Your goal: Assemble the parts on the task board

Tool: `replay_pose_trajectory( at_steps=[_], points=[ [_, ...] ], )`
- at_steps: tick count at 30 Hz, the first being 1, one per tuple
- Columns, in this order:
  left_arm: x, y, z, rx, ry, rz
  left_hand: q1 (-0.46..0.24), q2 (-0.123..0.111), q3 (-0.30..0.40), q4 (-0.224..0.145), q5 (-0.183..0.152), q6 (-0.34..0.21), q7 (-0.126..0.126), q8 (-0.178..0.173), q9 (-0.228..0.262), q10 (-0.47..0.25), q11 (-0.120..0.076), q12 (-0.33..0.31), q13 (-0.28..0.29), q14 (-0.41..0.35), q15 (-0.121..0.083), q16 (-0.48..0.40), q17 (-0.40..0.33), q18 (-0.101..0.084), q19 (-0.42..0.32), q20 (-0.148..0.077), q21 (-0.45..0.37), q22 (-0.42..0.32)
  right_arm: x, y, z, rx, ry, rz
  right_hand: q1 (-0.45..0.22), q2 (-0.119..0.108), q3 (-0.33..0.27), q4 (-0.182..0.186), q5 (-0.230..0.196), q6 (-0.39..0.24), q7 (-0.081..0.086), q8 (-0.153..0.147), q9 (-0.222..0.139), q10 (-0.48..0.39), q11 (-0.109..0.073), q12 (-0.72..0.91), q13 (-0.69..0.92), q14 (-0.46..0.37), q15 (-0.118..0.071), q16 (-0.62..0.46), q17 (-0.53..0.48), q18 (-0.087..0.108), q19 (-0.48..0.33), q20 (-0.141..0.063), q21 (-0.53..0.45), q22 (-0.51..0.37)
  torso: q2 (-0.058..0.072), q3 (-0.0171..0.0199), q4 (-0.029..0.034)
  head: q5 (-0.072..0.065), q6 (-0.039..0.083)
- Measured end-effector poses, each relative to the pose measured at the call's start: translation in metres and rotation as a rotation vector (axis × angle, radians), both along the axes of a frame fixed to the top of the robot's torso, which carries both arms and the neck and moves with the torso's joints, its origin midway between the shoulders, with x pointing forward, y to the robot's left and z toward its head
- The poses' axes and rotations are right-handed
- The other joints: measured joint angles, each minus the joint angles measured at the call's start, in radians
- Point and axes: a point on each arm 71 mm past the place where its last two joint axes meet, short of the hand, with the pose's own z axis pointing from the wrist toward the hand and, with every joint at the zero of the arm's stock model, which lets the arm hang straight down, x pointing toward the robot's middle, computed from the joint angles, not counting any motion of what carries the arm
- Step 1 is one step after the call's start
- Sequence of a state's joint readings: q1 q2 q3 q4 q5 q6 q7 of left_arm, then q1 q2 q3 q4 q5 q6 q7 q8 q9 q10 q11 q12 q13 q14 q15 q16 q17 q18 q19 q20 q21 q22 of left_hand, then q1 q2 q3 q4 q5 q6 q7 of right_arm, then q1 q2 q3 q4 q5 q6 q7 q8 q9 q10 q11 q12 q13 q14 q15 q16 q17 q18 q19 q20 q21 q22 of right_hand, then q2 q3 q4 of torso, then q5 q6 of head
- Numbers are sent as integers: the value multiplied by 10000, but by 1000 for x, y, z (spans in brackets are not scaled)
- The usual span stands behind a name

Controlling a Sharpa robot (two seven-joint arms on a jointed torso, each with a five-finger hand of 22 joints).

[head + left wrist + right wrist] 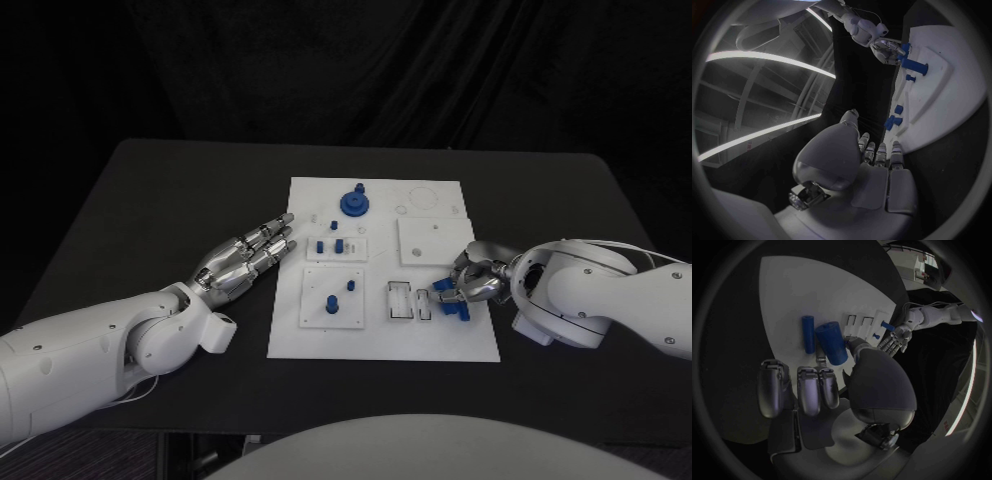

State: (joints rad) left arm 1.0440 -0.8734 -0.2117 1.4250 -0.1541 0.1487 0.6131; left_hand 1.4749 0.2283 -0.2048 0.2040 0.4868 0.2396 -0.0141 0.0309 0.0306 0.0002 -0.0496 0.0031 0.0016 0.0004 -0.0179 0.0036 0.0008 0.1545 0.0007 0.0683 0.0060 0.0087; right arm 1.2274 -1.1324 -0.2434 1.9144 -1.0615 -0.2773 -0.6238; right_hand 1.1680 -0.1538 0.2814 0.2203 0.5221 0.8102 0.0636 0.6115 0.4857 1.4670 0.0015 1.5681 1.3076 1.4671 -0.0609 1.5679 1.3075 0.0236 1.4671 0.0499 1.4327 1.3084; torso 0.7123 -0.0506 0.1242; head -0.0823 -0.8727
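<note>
Two silver many-fingered hands work the black table (173,190) in the head view. The left hand (248,255) hovers just beside the left edge of the white rectangular task board (378,335), fingers straight and together, gripping nothing; its fingertips (283,222) reach the board's rim. Over on the right side, the right hand (469,283) curls down onto the board with a blue cylindrical part (459,308) under its fingers, next to the clear rectangular slots (408,301). A round blue disc part with a peg (353,204) stands near the far edge, small blue pegs (330,243) sit mid-board, and another blue peg (332,304) stands in a square recessed plate. No readable writing anywhere.

Left wrist view now: the left hand, smooth metal palm, fingers extended side by side, hovering empty at the board's rim (911,145). Small blue pieces (893,121) stand close to its fingertips. Farther along, the right hand (889,50) bends over a blue part (914,65).

Right wrist view: the right hand (829,385) pinches a thick blue cylinder (832,342) between thumb and fingers, against the white board (798,285). A thinner blue rod (808,333) lies just beside it on the board; whether a finger touches it, I can't tell. Beyond, the left hand (895,340) hovers.
</note>
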Motion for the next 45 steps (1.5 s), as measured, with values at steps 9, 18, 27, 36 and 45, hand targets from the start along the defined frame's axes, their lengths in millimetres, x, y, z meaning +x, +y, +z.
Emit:
replay_pose_trajectory(
  at_steps=[9,18,27,36,45],
  points=[
    [0,0,-1,-1,22,-11,0,0,16,16,18,0,0,0,0,0,0,0,-2,0,0,0,2,0,0,-1,0,0,-1,2,13,1150,37,-920,-8,139,4,2,43,-105,0,169,7,-36,-35,0,-1,0,0,0,0,-1,0,0,0,0,4,1,-11,-9,0],
    [-1,-1,-1,-7,37,-25,0,0,28,29,37,0,0,0,0,0,0,0,-1,0,0,0,4,0,0,-1,0,0,1,17,19,2070,428,-1124,-188,319,115,112,-273,-107,2,169,11,-1,-71,0,-1,-35,-35,0,0,-1,-35,-35,-41,0,3,1,-24,39,0],
    [-1,-2,-1,-17,50,-48,0,0,56,1,37,0,0,0,0,0,0,0,1,0,0,0,7,0,0,-1,1,0,4,28,14,2336,1016,-1038,-377,507,225,222,-766,-231,53,349,87,-1,-70,0,-2,-35,-35,0,0,-1,-36,-34,-89,0,0,-9,14,24,0],
    [-1,-2,-1,-21,63,-66,0,0,56,1,37,0,0,0,0,0,0,0,4,0,0,0,8,0,2,-2,2,2,4,35,9,2346,1503,-815,-523,651,224,221,-757,-340,90,450,232,-2,-70,0,-3,-35,-34,0,0,-2,-35,-34,-89,0,25,-10,22,33,0],
    [-1,-3,-1,-43,70,-108,8,8,56,1,37,-36,37,0,-1,6,5,0,3,0,0,0,7,1,1,-3,2,1,3,40,6,2278,1875,-522,-686,697,-164,387,-1363,-446,125,487,236,-2,-69,0,5,-35,-34,0,0,-1,-36,-34,-173,0,34,-9,14,71,0]
  ],
)
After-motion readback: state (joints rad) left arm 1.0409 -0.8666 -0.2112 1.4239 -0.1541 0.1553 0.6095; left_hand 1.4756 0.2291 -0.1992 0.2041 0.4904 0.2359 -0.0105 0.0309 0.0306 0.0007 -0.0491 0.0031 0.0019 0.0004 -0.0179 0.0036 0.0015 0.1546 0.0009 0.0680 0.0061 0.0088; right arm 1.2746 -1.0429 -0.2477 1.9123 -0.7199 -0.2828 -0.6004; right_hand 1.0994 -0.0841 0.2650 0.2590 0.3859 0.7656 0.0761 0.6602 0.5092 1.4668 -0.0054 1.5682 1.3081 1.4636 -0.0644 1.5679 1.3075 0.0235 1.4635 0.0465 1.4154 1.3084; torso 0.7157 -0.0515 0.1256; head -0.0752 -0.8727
